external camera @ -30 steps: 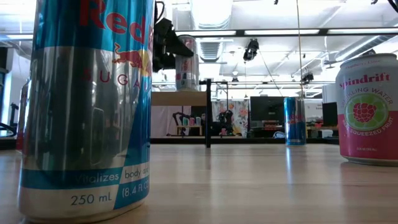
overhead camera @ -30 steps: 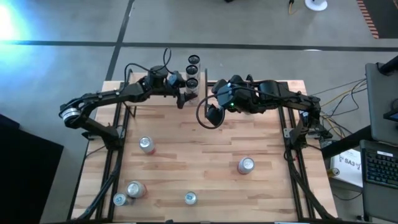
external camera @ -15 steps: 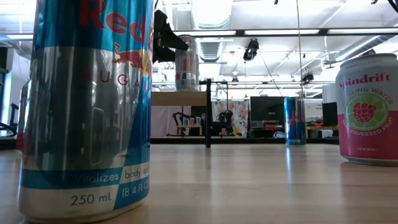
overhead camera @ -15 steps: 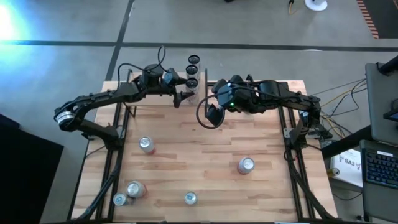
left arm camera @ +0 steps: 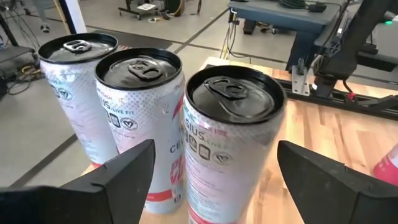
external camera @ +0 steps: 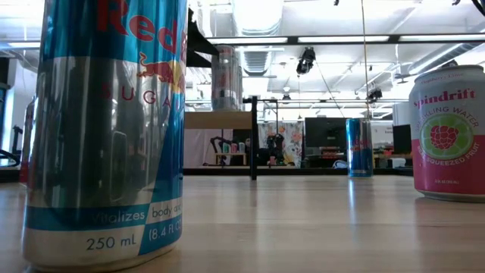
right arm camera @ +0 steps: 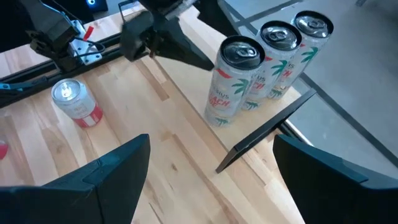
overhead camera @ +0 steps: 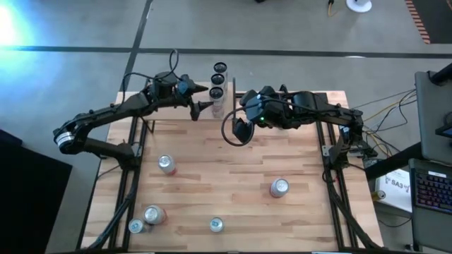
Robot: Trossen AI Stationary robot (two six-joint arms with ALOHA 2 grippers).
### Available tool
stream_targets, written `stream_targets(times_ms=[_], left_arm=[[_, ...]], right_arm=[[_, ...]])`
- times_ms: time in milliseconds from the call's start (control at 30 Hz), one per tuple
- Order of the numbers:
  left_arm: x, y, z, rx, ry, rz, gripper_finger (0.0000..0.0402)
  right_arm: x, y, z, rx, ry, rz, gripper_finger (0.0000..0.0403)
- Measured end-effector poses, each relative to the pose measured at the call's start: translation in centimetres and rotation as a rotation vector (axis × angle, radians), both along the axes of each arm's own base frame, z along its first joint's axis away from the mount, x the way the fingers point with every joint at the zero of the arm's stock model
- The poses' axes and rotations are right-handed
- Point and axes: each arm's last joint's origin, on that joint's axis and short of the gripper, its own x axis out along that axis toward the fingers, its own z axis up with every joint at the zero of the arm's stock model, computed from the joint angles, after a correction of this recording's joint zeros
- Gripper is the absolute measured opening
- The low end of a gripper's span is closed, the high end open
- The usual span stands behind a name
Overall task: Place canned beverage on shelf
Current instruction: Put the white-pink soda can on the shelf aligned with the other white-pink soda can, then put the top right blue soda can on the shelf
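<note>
Left gripper [overhead camera: 201, 107], fingers spread wide, hangs at the table's far edge just beside the shelf [overhead camera: 227, 106]; in its wrist view we see the nearest can [left arm camera: 231, 140] standing free between the two fingers [left arm camera: 118, 174], touched by neither. Three tall white cans stand upright in a row on the shelf: the near can [overhead camera: 217, 94], the middle can [overhead camera: 219, 80] and the far can [overhead camera: 219, 68], each touching or almost touching its neighbour. In the right wrist view we see the same row [right arm camera: 264, 56] beside the shelf's thin dark end panel [right arm camera: 264, 130].

Right gripper [overhead camera: 240, 130], also spread apart and holding nothing, hovers over the table [overhead camera: 233, 190] near the shelf, on the side opposite the left gripper.

On the table we count six loose cans: a red one [overhead camera: 167, 164] left of centre, a second red one [overhead camera: 280, 187] towards the right, three along the near edge [overhead camera: 154, 214] [overhead camera: 135, 226] [overhead camera: 216, 224], and a blue one at the back right under the right arm. From the low view we see a blue-and-silver can [external camera: 106, 129] close to the camera and a pink can [external camera: 449, 133] at right.
</note>
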Motion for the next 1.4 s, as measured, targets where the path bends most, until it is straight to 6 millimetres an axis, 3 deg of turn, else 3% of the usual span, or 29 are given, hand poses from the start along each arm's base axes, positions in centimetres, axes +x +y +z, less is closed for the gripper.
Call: stream_targets(times_ms=[367,533,667,733,1100,1400], left_arm=[[-2.3,-1.5,0.7,-0.074,0.062,0.007,0.0307],[-4.2,-2.8,1.6,-0.104,0.07,0.014,0.0307],[-5.6,-3.7,2.6,-0.127,0.023,0.027,0.0307],[-6.2,-4.2,2.6,-0.161,0.0,0.033,0.0307],[-8.4,-6.3,-1.9,-0.386,-0.052,0.079,0.0307],[-7.3,-6.0,-3.6,-0.463,-0.146,0.088,0.0307]], right_arm=[[-1.0,-0.4,-1.0,0.086,0.1,-0.077,0.0329],[-2.1,-2.1,-1.7,0.116,0.208,-0.152,0.0329],[-2.4,-4.0,-2.3,0.308,0.24,-0.078,0.0329],[-2.6,-5.0,-2.9,0.321,0.273,-0.09,0.0329],[-5.6,-10.4,-8.0,0.369,0.488,-0.262,0.0329],[-9.4,-13.5,-12.4,0.559,0.606,-0.312,0.0329]])
